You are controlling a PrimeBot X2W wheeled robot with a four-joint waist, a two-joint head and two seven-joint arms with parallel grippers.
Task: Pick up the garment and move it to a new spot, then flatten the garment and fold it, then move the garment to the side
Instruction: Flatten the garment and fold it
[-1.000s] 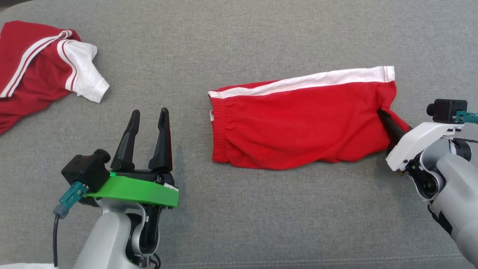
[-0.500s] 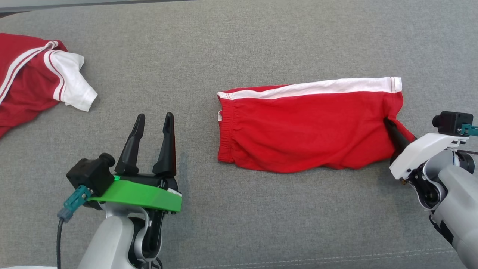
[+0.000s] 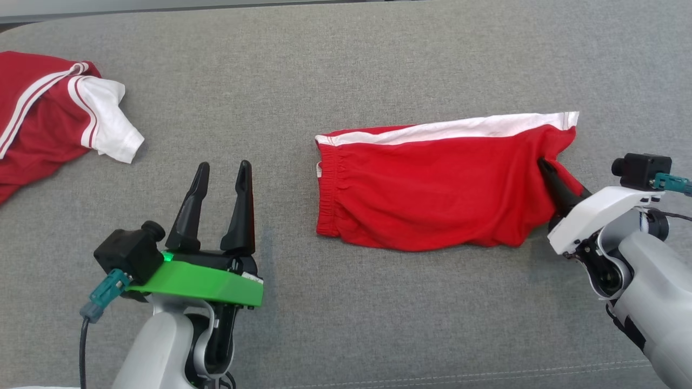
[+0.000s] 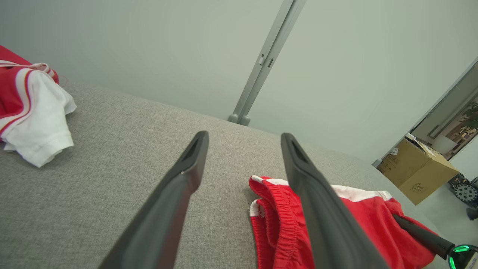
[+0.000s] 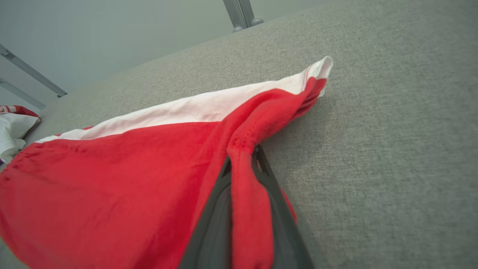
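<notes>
garment (image 3: 432,189) on the bench (image 3: 346,65): red shorts with a white side stripe and a gathered elastic waistband lie folded lengthwise, right of centre on the grey fabric bench. the waistband points toward the middle and the leg hem toward the robot's right.
red top (image 3: 43,113): crumpled at the far left of the bench, with a white sleeve and white piping, well apart from the garment.
left pincer (image 3: 224,165): released, its fingers spread and holding nothing. it stands over bare grey fabric near the garment's waistband end, not touching it.
right pincer (image 3: 543,163): clenched on the garment's leg-hem edge. the right wrist view shows a ridge of red cloth pinched between the two dark fingers, and the hem rises from the bench toward the grip.
cardboard box (image 4: 414,173): on the floor beyond the bench's right end, seen small in the left wrist view.
</notes>
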